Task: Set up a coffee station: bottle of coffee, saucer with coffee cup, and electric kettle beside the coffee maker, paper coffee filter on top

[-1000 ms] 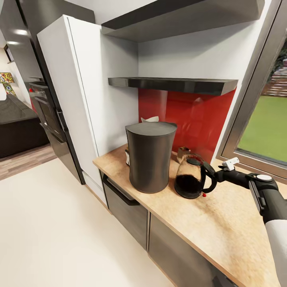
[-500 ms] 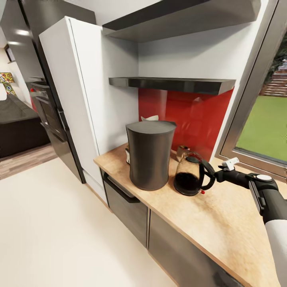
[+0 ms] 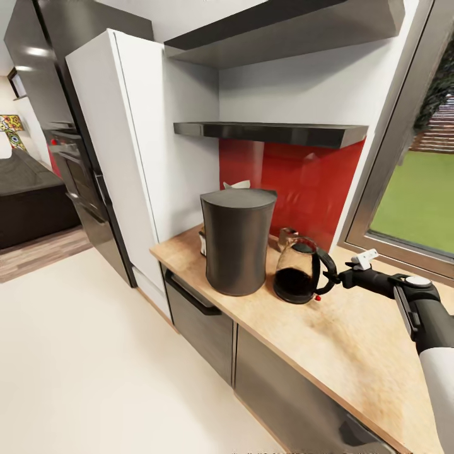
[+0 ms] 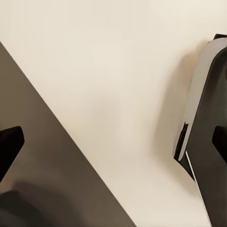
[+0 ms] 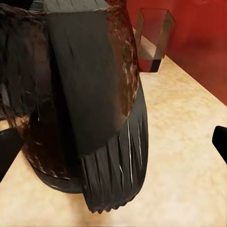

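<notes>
Seemingly at the release stage of placing the electric kettle (image 3: 297, 272). Best finished by drawing the right gripper (image 3: 336, 277) straight back along the line of the loop handle (image 5: 101, 123), away from the coffee maker (image 3: 238, 243), with no sideways drift. Otherwise risks hooking the handle on a fingertip and dragging or tipping the kettle. Check first for a flat seating of the black base on the kitchen countertop (image 3: 343, 343); judged flat from the head view, with no visible gap beneath. Note the wide spread of the right gripper, with one fingertip to either side of the handle in the right wrist view and apparently no pressure on it. Note likewise the spread of the left gripper (image 4: 113, 142), hanging over pale floor (image 4: 109, 61) and well apart from the work.

Recognisable by a rounded clear-glass body, dark and reddish-brown in its reflections, with a black lid, a black base and a broad ribbed black handle turned toward the right gripper. Found upright on the countertop just beside the coffee maker, on its window (image 3: 416, 208) side, below the kitchen shelf (image 3: 271, 132) and in front of the red backsplash (image 3: 302, 183). Probably stable once let go, yet smooth-based and so liable to slide at a nudge. Also seen just behind the kettle: a small glassy object (image 5: 153, 40), too unclear to name.
</notes>
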Tool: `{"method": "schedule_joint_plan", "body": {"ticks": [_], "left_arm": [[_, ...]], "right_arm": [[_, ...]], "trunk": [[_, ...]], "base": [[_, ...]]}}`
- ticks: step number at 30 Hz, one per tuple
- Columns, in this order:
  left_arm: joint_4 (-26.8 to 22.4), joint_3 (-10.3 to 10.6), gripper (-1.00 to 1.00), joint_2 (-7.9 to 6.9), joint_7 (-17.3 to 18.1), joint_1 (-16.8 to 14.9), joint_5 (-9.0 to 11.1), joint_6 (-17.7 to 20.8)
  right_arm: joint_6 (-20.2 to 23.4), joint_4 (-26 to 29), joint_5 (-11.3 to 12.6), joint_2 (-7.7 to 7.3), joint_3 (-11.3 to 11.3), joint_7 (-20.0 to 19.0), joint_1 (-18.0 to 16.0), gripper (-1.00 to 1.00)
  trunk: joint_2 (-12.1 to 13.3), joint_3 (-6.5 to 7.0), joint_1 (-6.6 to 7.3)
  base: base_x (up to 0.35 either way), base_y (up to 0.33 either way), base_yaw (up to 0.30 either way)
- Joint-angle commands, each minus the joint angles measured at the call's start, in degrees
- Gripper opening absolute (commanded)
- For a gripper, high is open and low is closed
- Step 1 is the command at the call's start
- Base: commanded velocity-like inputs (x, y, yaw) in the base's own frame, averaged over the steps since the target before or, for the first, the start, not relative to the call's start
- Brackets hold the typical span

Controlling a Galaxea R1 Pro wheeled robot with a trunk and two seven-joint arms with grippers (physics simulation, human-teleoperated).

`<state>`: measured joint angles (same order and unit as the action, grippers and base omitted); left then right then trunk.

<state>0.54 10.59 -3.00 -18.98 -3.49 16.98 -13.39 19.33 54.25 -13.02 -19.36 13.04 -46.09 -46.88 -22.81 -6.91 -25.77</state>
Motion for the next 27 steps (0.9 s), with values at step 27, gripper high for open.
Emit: {"method": "schedule_joint_plan", "body": {"ticks": [27], "left_arm": [[-5.72, 1.95, 1.0, -0.8, -0.24, -0.85, -1.25, -1.02]], "right_arm": [[0.53, -3.75, -0.43, -0.15, 0.15, -0.32, -0.06, 1.0]], "trunk": [[-0.12, -0.12, -0.02]], "base": [[-0.217, 0.045, 0.0]]}}
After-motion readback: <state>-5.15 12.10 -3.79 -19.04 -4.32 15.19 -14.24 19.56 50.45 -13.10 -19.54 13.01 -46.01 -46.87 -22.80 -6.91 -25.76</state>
